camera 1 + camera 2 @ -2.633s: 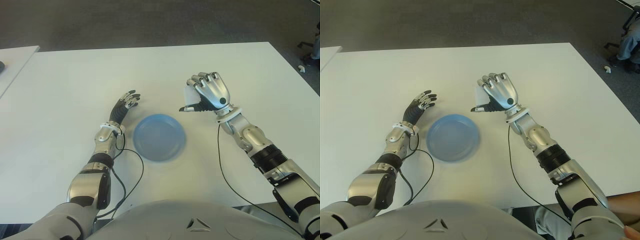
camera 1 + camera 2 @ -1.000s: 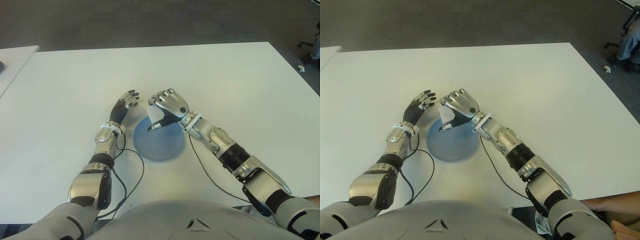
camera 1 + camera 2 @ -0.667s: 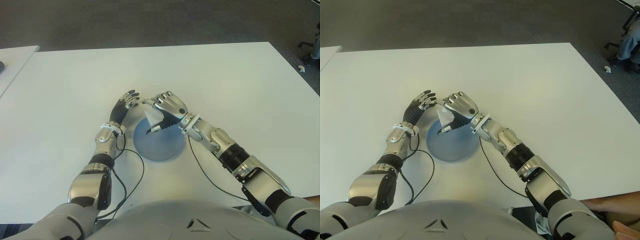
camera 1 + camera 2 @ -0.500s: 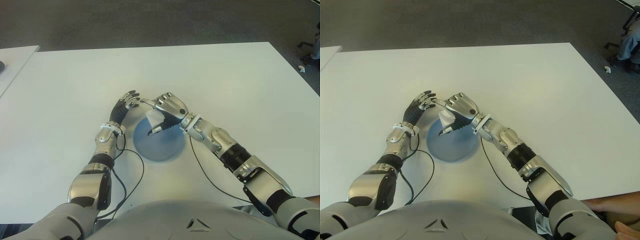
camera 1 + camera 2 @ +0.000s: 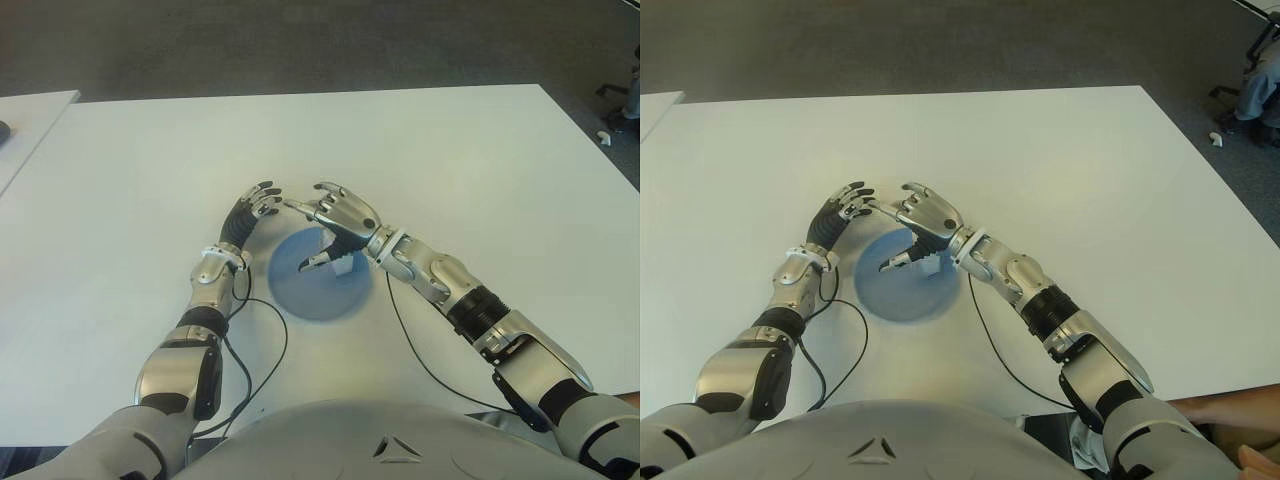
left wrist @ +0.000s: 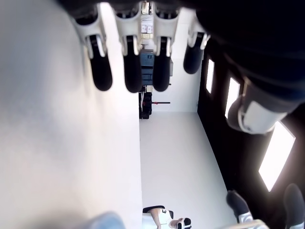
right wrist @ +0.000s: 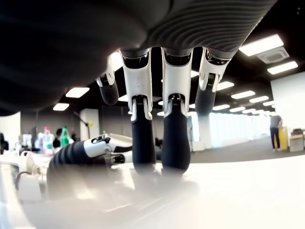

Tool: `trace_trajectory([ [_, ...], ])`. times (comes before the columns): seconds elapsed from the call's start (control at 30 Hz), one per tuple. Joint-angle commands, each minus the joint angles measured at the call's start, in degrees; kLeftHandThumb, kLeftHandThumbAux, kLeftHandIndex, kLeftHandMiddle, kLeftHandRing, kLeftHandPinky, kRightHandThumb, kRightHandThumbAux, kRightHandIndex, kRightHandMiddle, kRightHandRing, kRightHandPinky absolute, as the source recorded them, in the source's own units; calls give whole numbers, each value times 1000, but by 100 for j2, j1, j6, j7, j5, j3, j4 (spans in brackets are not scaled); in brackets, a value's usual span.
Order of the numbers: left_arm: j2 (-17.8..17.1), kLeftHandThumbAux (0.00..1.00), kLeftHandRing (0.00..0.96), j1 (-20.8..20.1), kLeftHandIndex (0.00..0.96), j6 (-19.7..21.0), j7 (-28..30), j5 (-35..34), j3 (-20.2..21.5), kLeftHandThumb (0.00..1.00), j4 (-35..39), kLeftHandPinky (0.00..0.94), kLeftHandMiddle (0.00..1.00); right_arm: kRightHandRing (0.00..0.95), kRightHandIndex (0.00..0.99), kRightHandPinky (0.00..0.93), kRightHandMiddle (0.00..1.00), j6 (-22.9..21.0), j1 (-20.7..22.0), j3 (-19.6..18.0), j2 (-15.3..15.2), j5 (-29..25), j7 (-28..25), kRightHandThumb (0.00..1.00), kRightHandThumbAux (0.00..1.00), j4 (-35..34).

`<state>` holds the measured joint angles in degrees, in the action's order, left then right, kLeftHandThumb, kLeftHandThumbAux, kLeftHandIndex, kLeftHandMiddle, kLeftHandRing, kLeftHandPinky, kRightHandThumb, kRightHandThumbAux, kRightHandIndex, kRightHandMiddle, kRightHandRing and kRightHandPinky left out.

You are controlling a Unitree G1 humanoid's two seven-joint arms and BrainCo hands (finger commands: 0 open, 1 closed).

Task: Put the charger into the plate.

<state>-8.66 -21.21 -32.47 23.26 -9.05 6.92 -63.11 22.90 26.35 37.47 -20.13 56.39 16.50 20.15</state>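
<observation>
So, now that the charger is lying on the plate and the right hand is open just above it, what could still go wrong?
1. The right hand has its fingers spread close over the charger; a finger may catch it while pulling away and drag it out.
2. The charger sits toward the right side of the plate, not the middle, so a small nudge could tip it over the rim.
3. The left hand is open beside the plate's left edge; any movement might bump the plate.
</observation>
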Motion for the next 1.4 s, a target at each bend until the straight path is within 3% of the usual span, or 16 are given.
trace_trajectory([
  [0.03,94,527,249,612,169,950,-100,249,-147,0,-515,266,236,0,0,0,0,129,10,-224,-84,-299,-165,333,127,-125],
  [0.27,105,522,256,630,168,901,-121,249,-175,0,-476,280,247,0,0,0,0,154,0,-506,-136,-534,-241,334,123,-363],
  [0.5,126,509,267,672,183,744,-100,232,-174,0,-439,288,259,0,0,0,0,132,-104,-1074,-283,-938,-328,306,137,-939],
  [0.73,144,499,263,650,193,709,-61,208,-158,0,-510,270,271,0,0,0,0,-8,-239,-1445,-241,-1144,-335,272,143,-1183],
  [1.03,145,480,270,589,199,830,-3,141,-90,0,-609,247,297,0,0,0,0,-191,-301,-2045,-277,-1044,440,218,185,-896],
  [1.27,128,465,258,601,190,798,49,164,-93,0,-610,226,289,0,0,0,0,-309,-404,-2416,10,-1127,1574,168,264,-393],
  [1.4,124,465,252,609,201,759,30,193,-113,0,-595,222,291,0,0,0,0,-39,-475,-2607,151,-1484,1991,122,330,36],
])
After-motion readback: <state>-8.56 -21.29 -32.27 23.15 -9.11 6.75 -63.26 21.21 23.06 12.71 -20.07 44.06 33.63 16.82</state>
